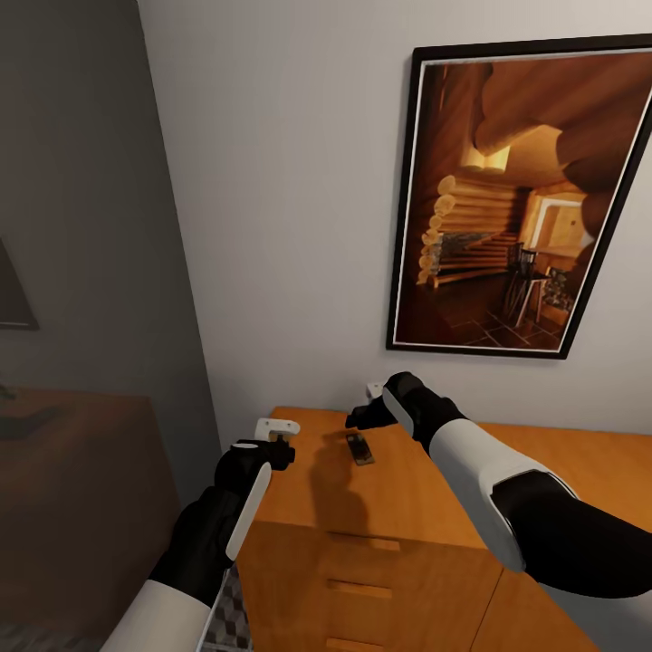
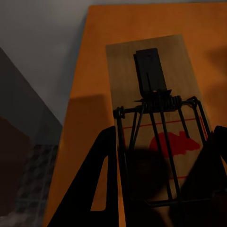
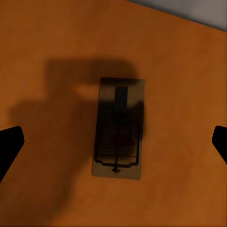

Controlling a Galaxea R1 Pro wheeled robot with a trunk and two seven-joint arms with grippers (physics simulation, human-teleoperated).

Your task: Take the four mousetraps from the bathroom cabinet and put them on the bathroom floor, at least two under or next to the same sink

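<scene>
A robot stands at an orange-brown wooden cabinet (image 1: 426,507) against a pale wall, with a framed picture of a log cabin interior (image 1: 521,195) hanging at about one o'clock. On the cabinet top, near its back left corner, lies one mousetrap (image 1: 360,448) — a small flat wooden board with a black wire spring and a red mouse printed on it. The right gripper (image 1: 367,415) hangs just above the trap, at its twelve o'clock; its wrist camera looks straight down on the mousetrap (image 3: 118,128), the two dark fingertips spread wide to either side and touching nothing. The left gripper (image 1: 272,444) waits at the trap's nine o'clock, over the cabinet's left edge; its fingers are parted around a second mousetrap (image 2: 156,118) in its wrist view, held between them. The step in hand looks like picking up this trap — next the right arm would need to lower squarely and close on the board's long edges.
</scene>
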